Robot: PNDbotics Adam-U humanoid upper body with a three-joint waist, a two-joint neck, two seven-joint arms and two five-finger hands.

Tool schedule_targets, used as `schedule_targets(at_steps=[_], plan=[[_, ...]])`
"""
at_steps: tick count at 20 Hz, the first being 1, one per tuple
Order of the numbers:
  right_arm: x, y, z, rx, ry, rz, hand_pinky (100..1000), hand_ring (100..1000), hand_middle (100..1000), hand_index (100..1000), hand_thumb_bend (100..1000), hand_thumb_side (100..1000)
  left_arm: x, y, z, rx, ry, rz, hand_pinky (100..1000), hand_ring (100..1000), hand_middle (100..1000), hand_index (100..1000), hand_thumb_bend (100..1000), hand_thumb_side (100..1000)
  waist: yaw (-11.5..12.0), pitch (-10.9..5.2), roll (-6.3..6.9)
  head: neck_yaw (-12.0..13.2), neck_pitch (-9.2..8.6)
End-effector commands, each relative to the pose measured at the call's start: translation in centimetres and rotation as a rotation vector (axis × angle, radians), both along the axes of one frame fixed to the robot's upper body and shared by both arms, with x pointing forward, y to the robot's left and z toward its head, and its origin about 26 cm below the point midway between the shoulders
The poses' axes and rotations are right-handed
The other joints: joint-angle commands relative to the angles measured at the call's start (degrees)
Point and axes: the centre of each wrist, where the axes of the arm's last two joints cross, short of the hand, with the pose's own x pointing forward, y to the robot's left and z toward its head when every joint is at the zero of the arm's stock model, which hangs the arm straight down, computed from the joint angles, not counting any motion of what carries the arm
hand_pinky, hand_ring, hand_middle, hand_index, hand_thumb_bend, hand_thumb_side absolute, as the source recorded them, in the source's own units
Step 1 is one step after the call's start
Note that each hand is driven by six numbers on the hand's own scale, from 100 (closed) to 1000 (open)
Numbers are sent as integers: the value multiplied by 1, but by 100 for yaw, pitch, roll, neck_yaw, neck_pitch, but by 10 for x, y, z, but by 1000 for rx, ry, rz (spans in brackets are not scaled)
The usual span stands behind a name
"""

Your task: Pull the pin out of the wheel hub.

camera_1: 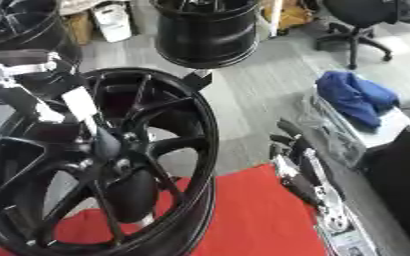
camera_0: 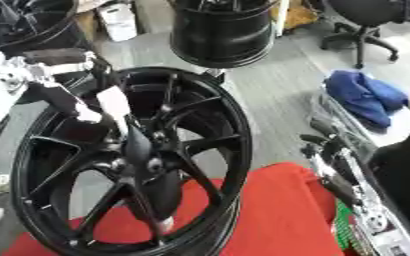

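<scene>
A black spoked wheel (camera_0: pixel 222 130) lies face up on a red cloth (camera_0: pixel 278 210). My left arm comes in from the upper left, black with white patches. My left hand (camera_0: pixel 141 147) lies over the wheel's upper left part. A dark long shape (camera_0: pixel 160 192) with a pale tip hangs below the hub, behind the spokes. I cannot make out the pin itself. My right hand (camera_1: pixel 289 145) rests idle at the right, off the wheel, fingers relaxed and about level.
A second black rim (camera_0: pixel 222 30) is raised above the grey floor behind, and a third (camera_0: pixel 16 20) is at the top left. A blue cloth (camera_0: pixel 362 97) lies on a pale surface at the right. An office chair (camera_0: pixel 362 25) stands at the back right.
</scene>
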Motion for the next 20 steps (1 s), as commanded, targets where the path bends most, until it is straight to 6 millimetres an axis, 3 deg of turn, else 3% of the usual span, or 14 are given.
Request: schedule_targets(at_steps=[1,10,17,19,20], plan=[[1,-1,5,5,-17,1,752,859,1000,923,100,524,0,-1,10,257,19,-294,736,579,587,754,523,501,-7,-88,-30,1,-84],[2,-2,5,4,-17,1,752,858,1000,923,100,524,0,-2,5,270,27,-302,687,502,497,675,443,402,7,-83,-32,1,-81],[2,-2,5,5,-15,1,752,858,1000,923,100,524,-1,0,12,229,18,-304,557,366,356,592,300,284,21,-84,-37,-6,-75],[2,-2,5,5,-15,1,752,858,1000,923,100,524,-2,0,14,216,17,-303,557,366,356,592,300,284,23,-85,-36,-5,-73],[2,-2,5,5,-15,1,752,858,1000,923,100,524,-2,-1,16,210,16,-302,500,295,314,572,244,249,24,-86,-35,-6,-76]])
